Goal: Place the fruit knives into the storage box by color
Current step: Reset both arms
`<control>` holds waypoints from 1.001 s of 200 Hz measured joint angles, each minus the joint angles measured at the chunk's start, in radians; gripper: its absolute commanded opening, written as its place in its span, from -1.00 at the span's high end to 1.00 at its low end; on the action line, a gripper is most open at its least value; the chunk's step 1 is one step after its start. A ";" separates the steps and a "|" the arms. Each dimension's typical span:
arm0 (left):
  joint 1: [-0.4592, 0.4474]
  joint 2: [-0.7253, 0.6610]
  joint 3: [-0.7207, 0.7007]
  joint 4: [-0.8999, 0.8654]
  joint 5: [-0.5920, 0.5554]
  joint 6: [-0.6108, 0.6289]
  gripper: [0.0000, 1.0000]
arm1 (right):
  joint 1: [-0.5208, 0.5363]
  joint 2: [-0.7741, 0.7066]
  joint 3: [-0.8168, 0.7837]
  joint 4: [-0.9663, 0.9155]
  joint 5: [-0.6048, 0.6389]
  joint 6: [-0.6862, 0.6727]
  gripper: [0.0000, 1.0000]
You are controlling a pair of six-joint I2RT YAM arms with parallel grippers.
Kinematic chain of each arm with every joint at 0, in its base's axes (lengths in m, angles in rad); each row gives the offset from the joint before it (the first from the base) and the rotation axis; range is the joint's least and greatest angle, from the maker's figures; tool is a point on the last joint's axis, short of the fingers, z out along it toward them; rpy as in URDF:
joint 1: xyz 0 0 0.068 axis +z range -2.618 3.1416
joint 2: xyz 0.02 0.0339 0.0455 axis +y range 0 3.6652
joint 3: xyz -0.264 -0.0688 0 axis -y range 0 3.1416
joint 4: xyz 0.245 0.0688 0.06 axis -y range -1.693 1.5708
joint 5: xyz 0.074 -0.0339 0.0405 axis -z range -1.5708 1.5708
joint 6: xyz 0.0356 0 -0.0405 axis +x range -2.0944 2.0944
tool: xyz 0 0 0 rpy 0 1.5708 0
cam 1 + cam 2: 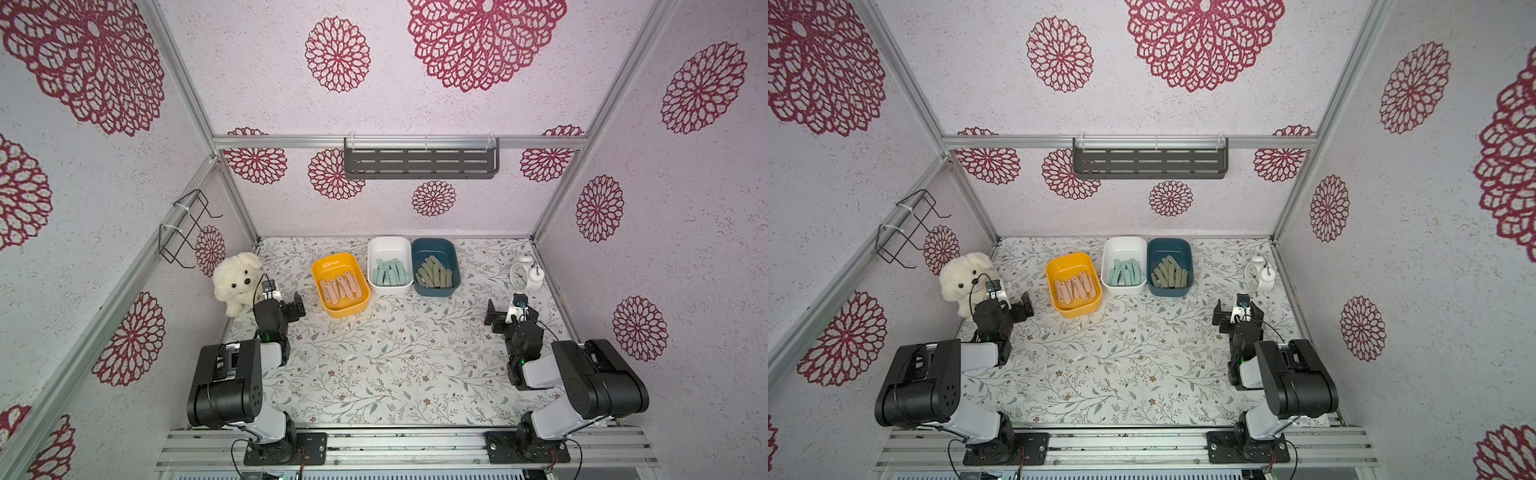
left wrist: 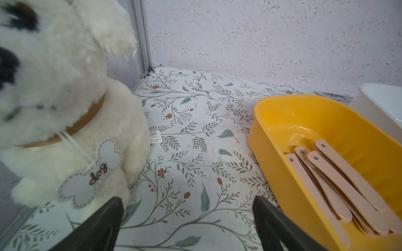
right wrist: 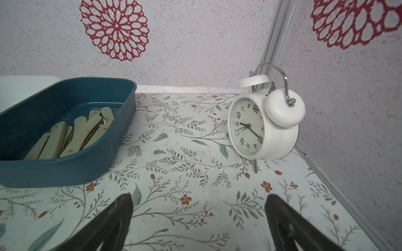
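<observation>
Since all the fruit knives (image 1: 434, 272) we see already lie sorted, we judge the risk is a stray swing knocking the plush dog (image 2: 65, 87) or alarm clock (image 3: 250, 130), each near one gripper. Our left gripper (image 2: 187, 201) and right gripper (image 3: 199, 197) both hang empty, jaws apart. The pink knives (image 2: 348, 173) lie in the yellow box (image 2: 267, 152) just beside the left gripper, the teal knives (image 1: 388, 272) in the white box (image 1: 388, 247), and the sage knives (image 3: 80, 130) in the blue box (image 3: 65, 171) near the right gripper.

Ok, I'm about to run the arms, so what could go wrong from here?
The left claw hangs open between the plush dog and the yellow box; a sideways swing could bump the dog or shove the box and its pink knives. The right claw is open near the alarm clock, which stands on thin legs and might topple if clipped.
</observation>
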 measured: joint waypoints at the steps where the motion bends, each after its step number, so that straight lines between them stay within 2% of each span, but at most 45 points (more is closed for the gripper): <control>1: 0.000 0.000 0.000 0.000 0.000 0.000 -0.94 | 0.000 0.000 0.000 0.000 0.000 0.000 -0.99; 45: 0.000 0.000 0.000 0.011 0.006 -0.003 -0.94 | -0.002 0.000 -0.005 0.011 -0.003 0.000 -0.99; 98: 0.000 0.000 0.000 0.020 0.006 -0.003 -0.94 | -0.002 0.000 -0.106 0.150 -0.019 -0.002 -0.99; 135: 0.000 0.000 0.000 0.020 0.006 -0.003 -0.94 | -0.017 -0.001 -0.010 0.061 -0.130 -0.018 -0.98; 200: 0.000 0.000 0.000 0.020 0.006 -0.003 -0.94 | -0.037 -0.001 0.006 0.000 -0.182 -0.017 -0.99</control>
